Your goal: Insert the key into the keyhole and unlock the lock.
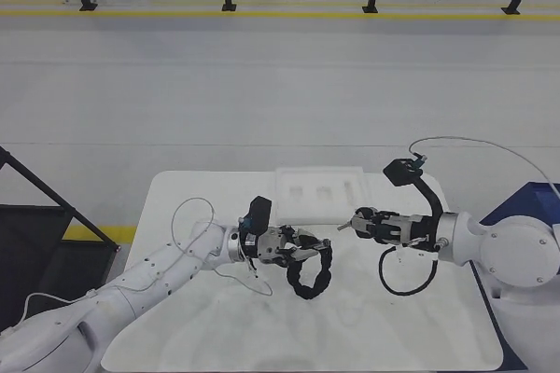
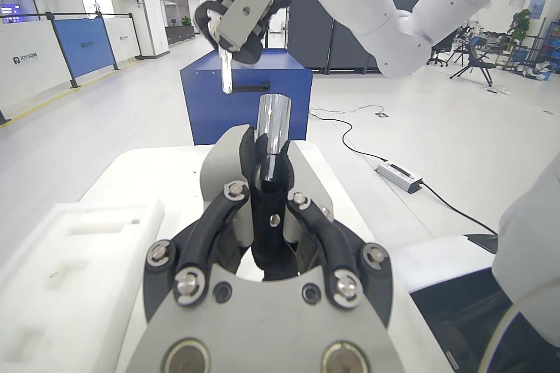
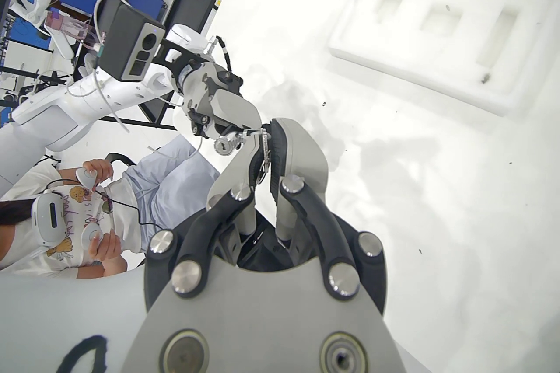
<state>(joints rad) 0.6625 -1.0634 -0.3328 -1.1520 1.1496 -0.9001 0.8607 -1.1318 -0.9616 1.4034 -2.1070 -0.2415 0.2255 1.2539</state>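
Note:
My left gripper [image 1: 303, 248] is shut on the lock, a chrome cylinder [image 2: 271, 121] with a black cable loop [image 1: 310, 276] hanging below it above the table. In the left wrist view the cylinder sticks out beyond my left gripper [image 2: 267, 156]. My right gripper [image 1: 357, 225] is shut on the key [image 1: 342, 227], whose silver blade [image 2: 226, 75] points toward the cylinder, a short gap away and off to one side. In the right wrist view the key [image 3: 262, 149] sits between my right gripper's fingertips [image 3: 262, 138], with the lock's keyhole end [image 3: 223, 146] just beyond it.
A white foam tray [image 1: 322, 191] with rectangular recesses lies at the back of the white table [image 1: 429, 326]. A blue cabinet [image 2: 245, 99] stands off the table's right side, and a black frame rack [image 1: 19, 214] stands to the left.

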